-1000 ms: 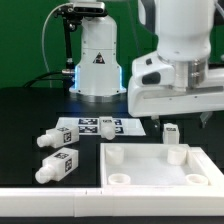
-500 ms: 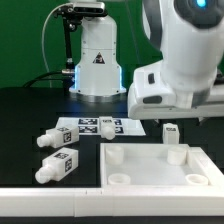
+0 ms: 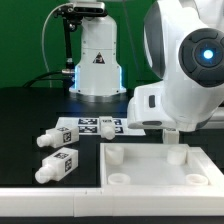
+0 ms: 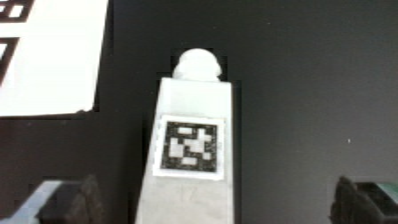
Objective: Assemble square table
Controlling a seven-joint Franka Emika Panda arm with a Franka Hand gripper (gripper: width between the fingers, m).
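In the wrist view a white leg (image 4: 192,140) with a black-and-white tag lies on the black table, running lengthwise between my gripper's (image 4: 214,203) two dark fingertips (image 4: 64,202). The jaws are open and stand well clear of the leg on both sides. In the exterior view the arm's white hand (image 3: 165,105) hangs over that leg (image 3: 172,136), hiding part of it and the fingers. The white square table top (image 3: 150,168) with raised rim and corner holes lies in front. Two more legs (image 3: 50,139) (image 3: 58,166) lie at the exterior view's left.
The marker board (image 3: 95,126) lies behind the table top, and its white edge (image 4: 45,60) shows beside the leg in the wrist view. The white robot base (image 3: 95,60) stands at the back. A white ledge (image 3: 50,205) runs along the front.
The arm has swung round and come down over the leg behind the table top, now covering part of it and the fingers in the exterior view. The jaws stayed open.
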